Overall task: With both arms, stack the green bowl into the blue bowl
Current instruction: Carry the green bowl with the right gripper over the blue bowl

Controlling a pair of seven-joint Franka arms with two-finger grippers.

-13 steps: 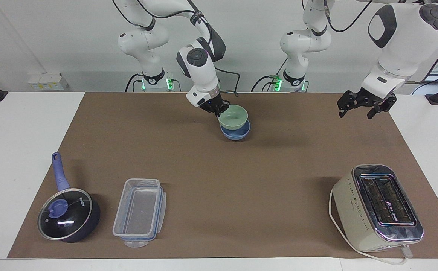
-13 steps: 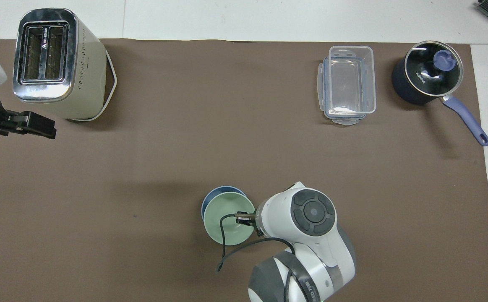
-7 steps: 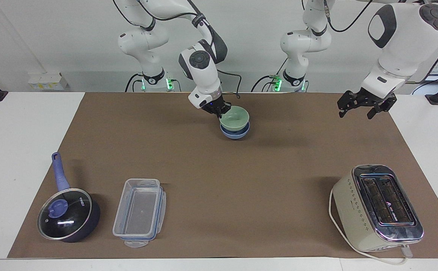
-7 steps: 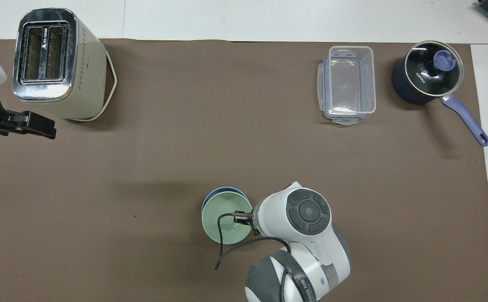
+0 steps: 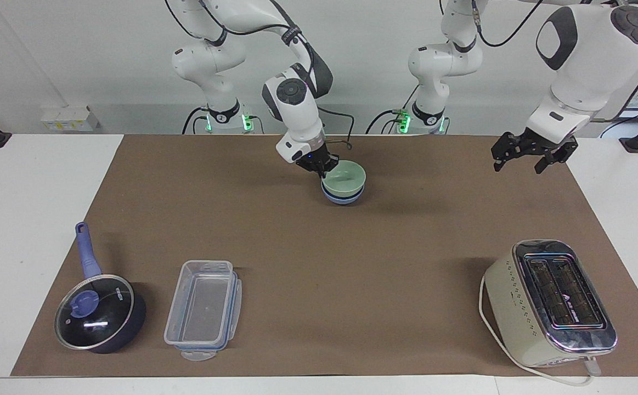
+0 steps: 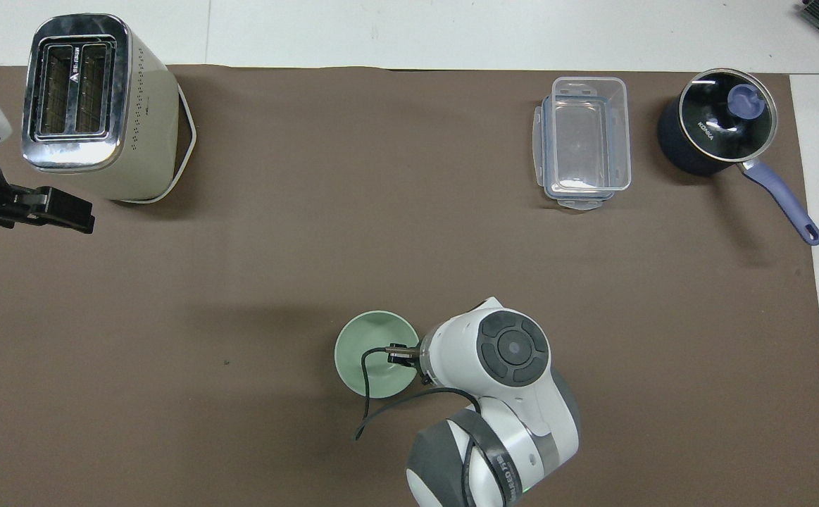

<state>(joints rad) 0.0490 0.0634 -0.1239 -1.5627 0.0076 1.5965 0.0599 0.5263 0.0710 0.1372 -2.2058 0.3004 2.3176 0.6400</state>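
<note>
One green bowl (image 5: pixel 345 175) nests in one blue bowl (image 5: pixel 342 198), right gripper (image 5: pixel 324 169) grasping its rim; left gripper (image 5: pixel 532 153) released.

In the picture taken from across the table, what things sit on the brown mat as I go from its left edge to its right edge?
Lidded saucepan → clear plastic container → green bowl nested in the blue bowl → toaster.

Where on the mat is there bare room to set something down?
The widest bare stretch of brown mat lies between the clear plastic container and cream toaster, farther from the robots than the stacked bowls. It is crowded where the right gripper grips the pale green bowl in the periwinkle-blue bowl.
</note>
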